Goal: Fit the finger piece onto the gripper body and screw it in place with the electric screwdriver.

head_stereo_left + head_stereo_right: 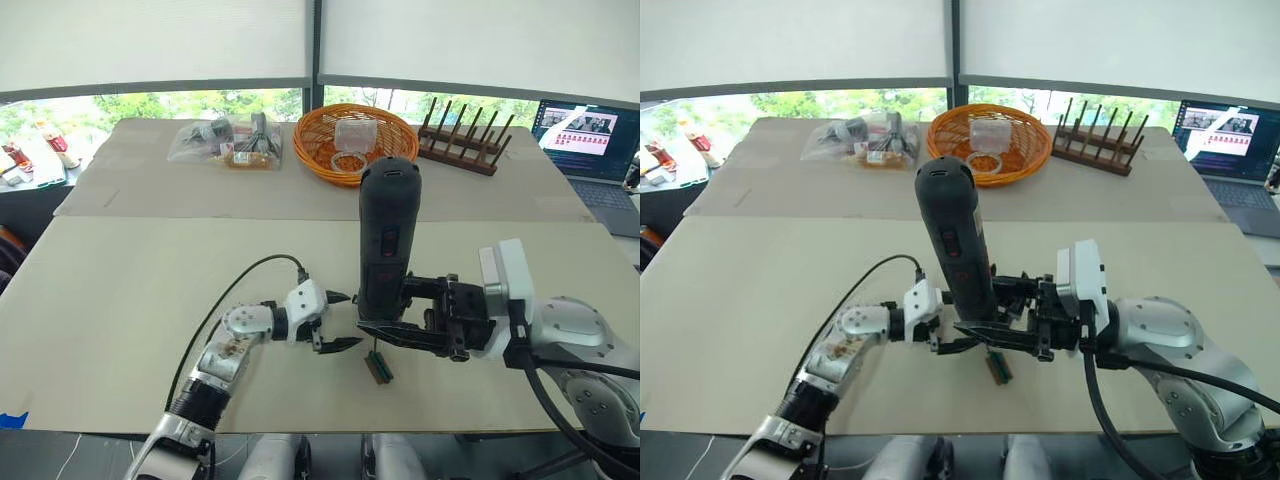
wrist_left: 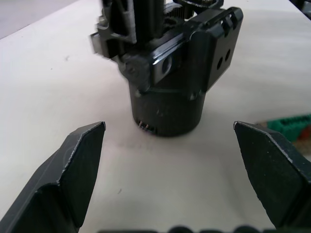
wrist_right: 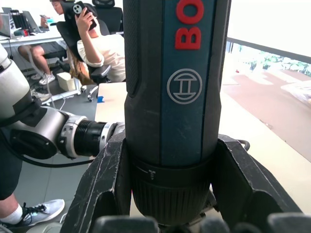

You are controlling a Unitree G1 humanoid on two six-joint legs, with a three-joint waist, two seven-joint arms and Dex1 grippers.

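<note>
Beige tabletop (image 1: 120, 330) fills my view, with an orange wicker basket (image 1: 355, 140), a wooden rack (image 1: 462, 145) and a plastic bag of parts (image 1: 225, 140) along its far edge and a laptop (image 1: 590, 150) at the far right corner. My right gripper (image 1: 385, 328) is clamped around the lower barrel of the electric screwdriver (image 1: 388, 235), which stands upright near the table's near edge, about midway along it. It looks heavy and top-loaded with a smooth rigid casing, so I judge the low grip sound but prone to tipping if the fingers loosen. My left gripper (image 1: 337, 320) is spread wide and holds nothing; the wrist view shows the round lower end of the electric screwdriver just ahead of its tips. A small green-and-brown block (image 1: 378, 366) lies on the table nearby. I cannot pick out the finger piece.
</note>
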